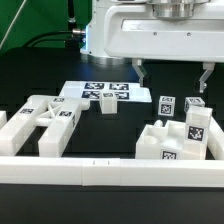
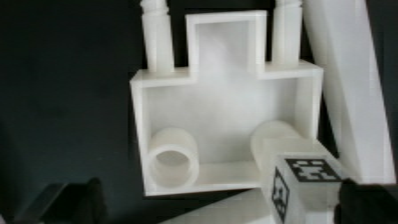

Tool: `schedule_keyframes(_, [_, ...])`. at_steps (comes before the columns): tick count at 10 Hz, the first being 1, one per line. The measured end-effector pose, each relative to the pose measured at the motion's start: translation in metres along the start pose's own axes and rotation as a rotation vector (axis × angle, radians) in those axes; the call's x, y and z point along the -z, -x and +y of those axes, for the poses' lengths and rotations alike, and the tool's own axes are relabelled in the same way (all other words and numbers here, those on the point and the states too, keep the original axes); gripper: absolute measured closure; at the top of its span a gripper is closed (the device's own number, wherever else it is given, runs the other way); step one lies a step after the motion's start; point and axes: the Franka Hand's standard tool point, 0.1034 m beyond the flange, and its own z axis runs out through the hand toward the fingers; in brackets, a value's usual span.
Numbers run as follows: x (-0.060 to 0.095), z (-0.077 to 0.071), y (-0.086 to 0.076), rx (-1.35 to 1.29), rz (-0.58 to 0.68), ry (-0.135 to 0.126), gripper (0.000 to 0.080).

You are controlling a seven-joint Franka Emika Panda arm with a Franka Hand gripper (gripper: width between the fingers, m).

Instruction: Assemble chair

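The chair lies in loose white parts. In the exterior view an X-braced frame [image 1: 45,120] lies at the left, and two small tagged blocks sit behind a seat block [image 1: 163,142] at the right, with one tagged leg standing in it. My gripper [image 1: 171,75] hangs above that right group, open wide and holding nothing. The wrist view looks down on the seat block [image 2: 222,110], which has two round pegs [image 2: 171,156] and a tagged piece [image 2: 313,172] at its edge. My dark fingertips [image 2: 71,203] stand far apart on either side of the gripper [image 2: 217,206].
The marker board [image 1: 103,91] lies flat at the back, with a small white block [image 1: 107,105] just in front of it. A long white border rail [image 1: 110,171] runs along the front. A plain white bar [image 2: 349,80] lies beside the seat block.
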Motion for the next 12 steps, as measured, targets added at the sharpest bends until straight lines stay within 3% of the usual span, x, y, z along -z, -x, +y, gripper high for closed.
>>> schedule_keyframes(3, [-0.001, 0.001, 0.001, 0.003, 0.0, 0.0, 0.0151])
schedule_keyframes(4, [-0.001, 0.015, 0.006, 0.07, 0.048, -0.021, 0.0151])
schedule_keyframes(5, [-0.004, 0.037, 0.019, 0.149, 0.082, -0.023, 0.0151])
schedule_keyframes(6, [-0.012, 0.062, 0.031, 0.21, 0.105, -0.013, 0.0151])
schedule_keyframes(7, [-0.02, 0.076, 0.041, 0.211, 0.099, -0.003, 0.0151])
schedule_keyframes(10, [-0.019, 0.072, 0.039, 0.212, 0.098, -0.005, 0.0151])
schedule_keyframes(11, [-0.019, 0.075, 0.038, 0.246, 0.099, -0.002, 0.0151])
schedule_keyframes(12, [-0.021, 0.089, 0.033, 0.388, 0.102, 0.013, 0.0151])
